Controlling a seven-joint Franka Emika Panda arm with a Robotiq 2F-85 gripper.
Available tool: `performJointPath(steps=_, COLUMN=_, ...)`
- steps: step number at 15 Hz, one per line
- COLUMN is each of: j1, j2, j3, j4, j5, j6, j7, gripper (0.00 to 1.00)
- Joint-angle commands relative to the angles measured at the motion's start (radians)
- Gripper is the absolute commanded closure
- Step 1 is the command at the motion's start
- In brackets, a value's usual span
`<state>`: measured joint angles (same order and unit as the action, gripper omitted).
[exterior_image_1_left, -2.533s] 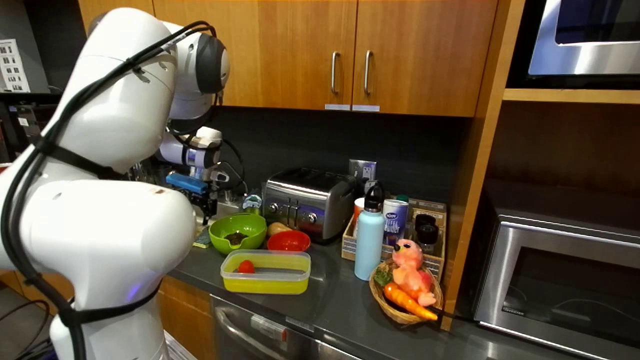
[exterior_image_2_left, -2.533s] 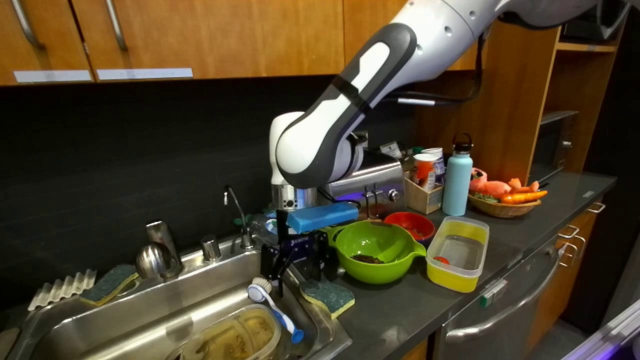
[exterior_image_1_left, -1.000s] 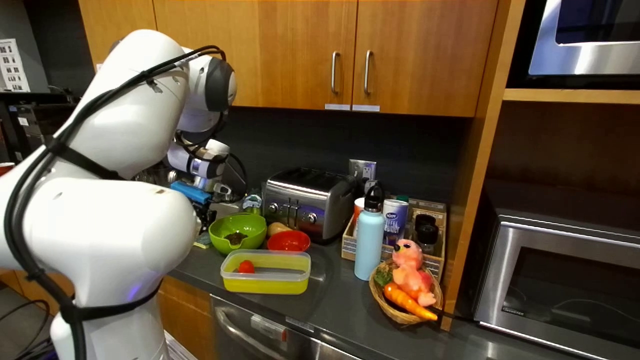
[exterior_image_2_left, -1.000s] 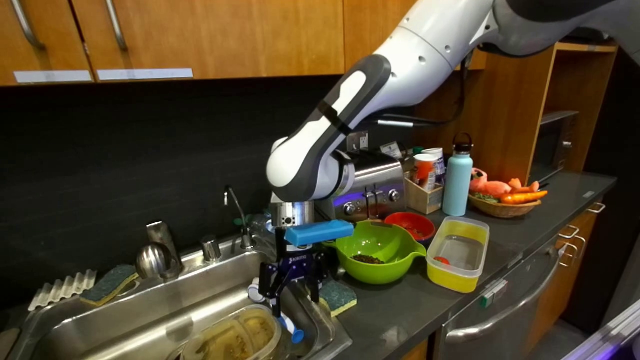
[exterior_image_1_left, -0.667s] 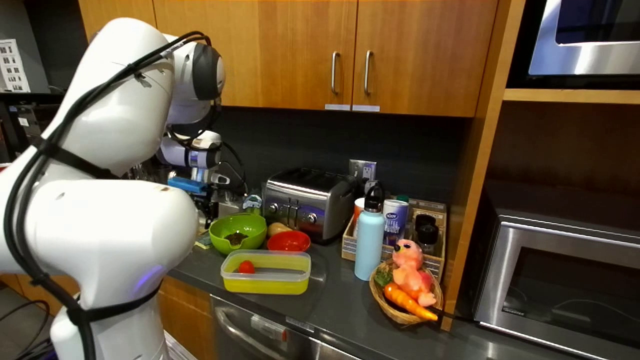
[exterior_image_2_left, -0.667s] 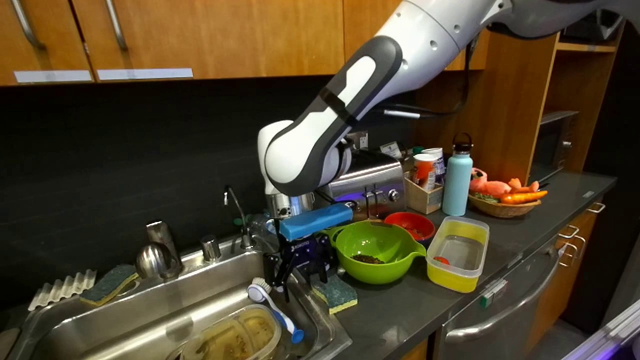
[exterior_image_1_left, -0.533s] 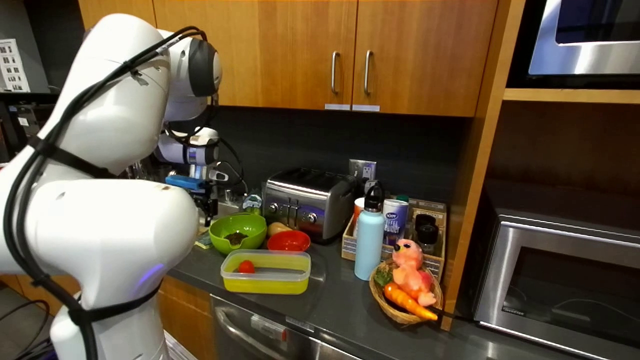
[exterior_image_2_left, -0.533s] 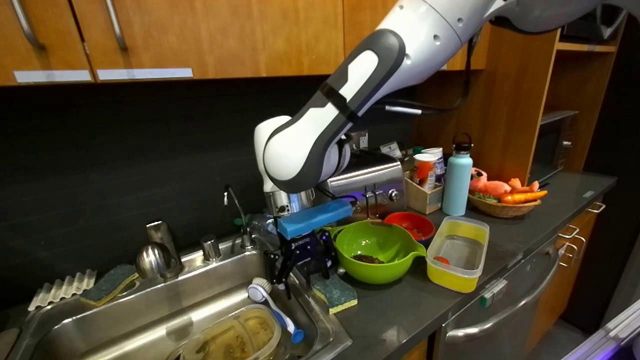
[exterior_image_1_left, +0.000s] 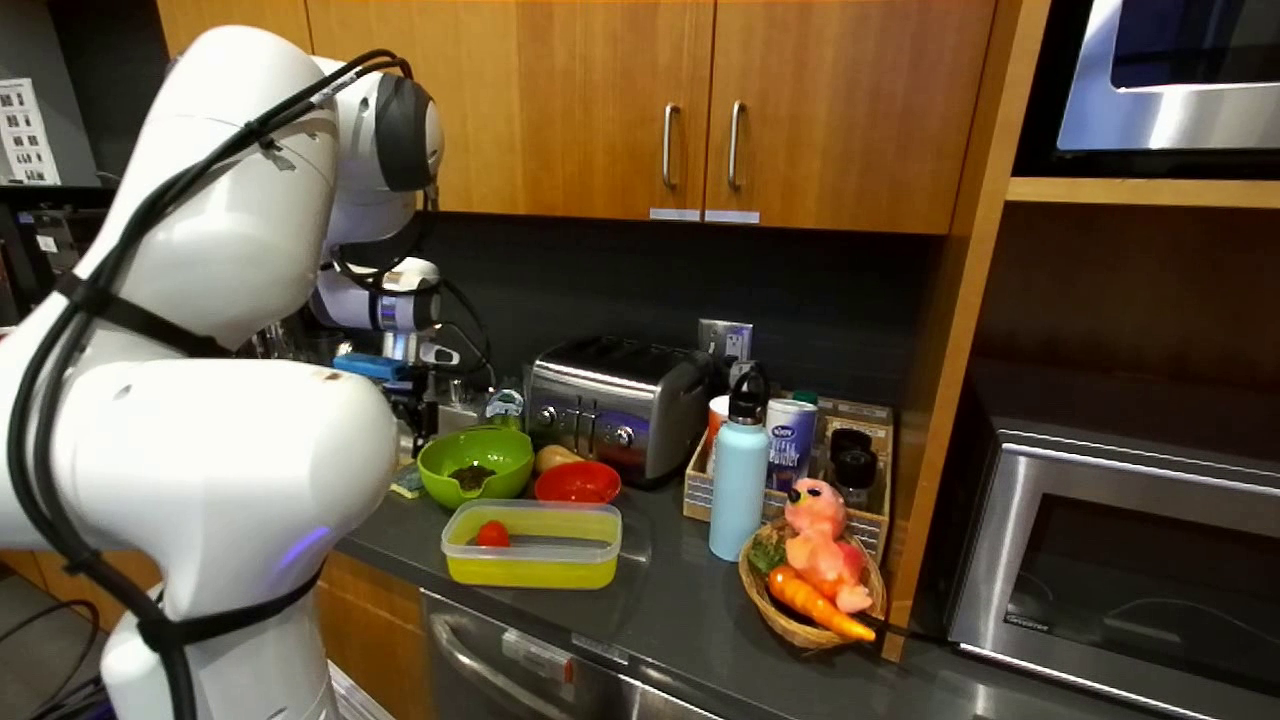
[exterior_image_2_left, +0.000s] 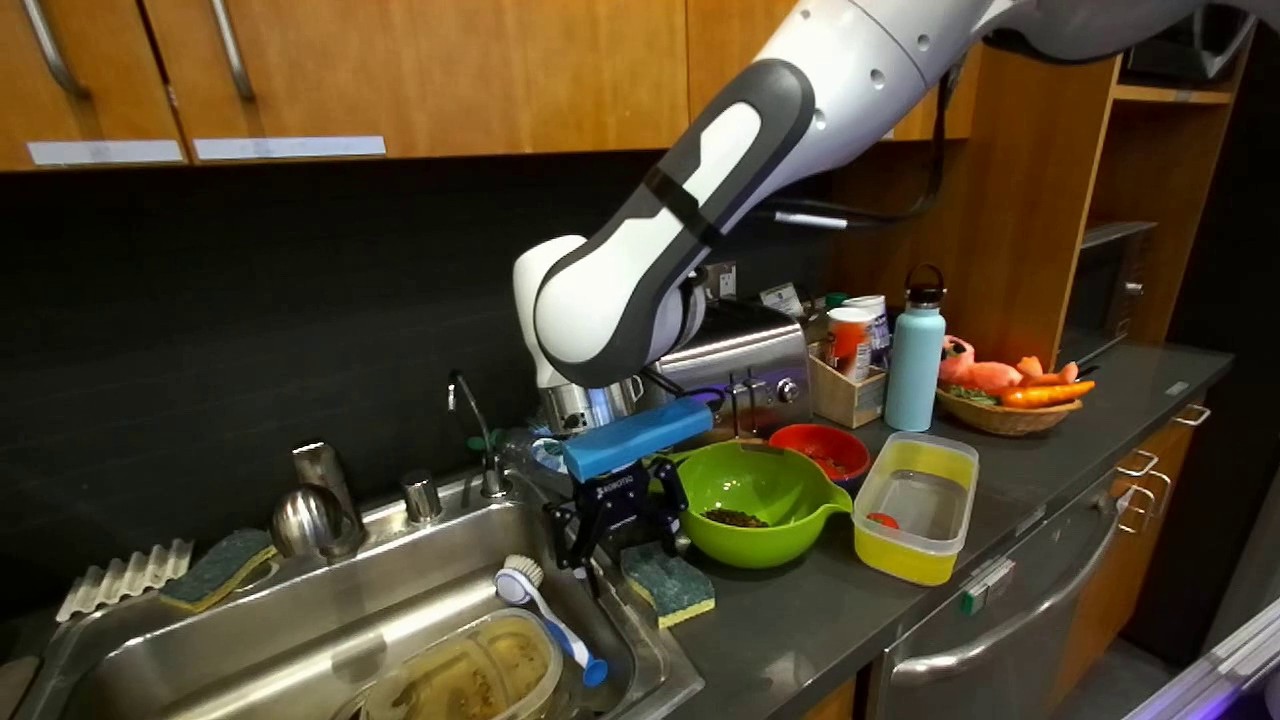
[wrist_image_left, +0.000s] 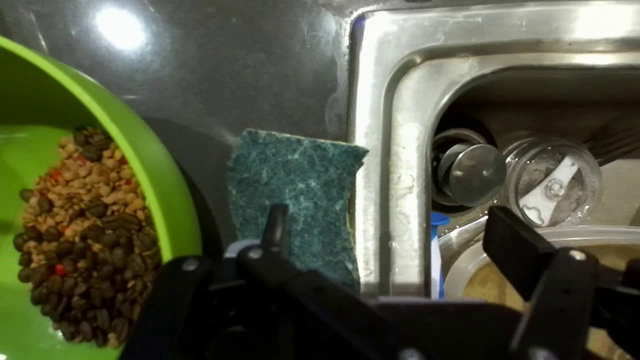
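My gripper (exterior_image_2_left: 635, 555) is open and empty, above the sink's edge beside the green bowl. In the wrist view its fingers (wrist_image_left: 390, 225) are wide apart. One finger shows over the green-and-yellow sponge (wrist_image_left: 295, 185), the other over the sink. The sponge lies on the counter against the sink rim (wrist_image_left: 372, 165) and also shows in an exterior view (exterior_image_2_left: 668, 583). The green bowl (exterior_image_2_left: 760, 545) holds dark beans and light brown bits (wrist_image_left: 95, 225). A blue-and-white brush (exterior_image_2_left: 545, 610) lies in the sink, partly hidden in the wrist view. In an exterior view the gripper (exterior_image_1_left: 415, 425) is partly hidden by the arm.
A clear container (exterior_image_2_left: 480, 670) sits in the sink. A red bowl (exterior_image_1_left: 578, 483), a yellow container (exterior_image_1_left: 530, 572) with a red item, a toaster (exterior_image_1_left: 610, 400), a blue bottle (exterior_image_1_left: 738, 490) and a basket (exterior_image_1_left: 800, 635) stand along the counter. Cabinets (exterior_image_1_left: 560, 110) hang above.
The gripper was lower by the sponge a second ago and has since risen, and now sits slightly nearer the green bowl. The sponge has shifted slightly since the earliest frames.
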<state>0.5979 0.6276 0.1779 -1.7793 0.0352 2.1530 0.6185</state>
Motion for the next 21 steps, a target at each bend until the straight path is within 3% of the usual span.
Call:
performJointPath(steps=1, j1=-0.012, j2=-0.008, j3=-0.002, j4=-0.025, j5=0.009, j6=-0.008, j7=0.023, gripper=0.00)
performJointPath(steps=21, j1=-0.021, j2=-0.038, j3=0.003, j4=-0.127, j5=0.039, j6=0.004, j7=0.151, gripper=0.00)
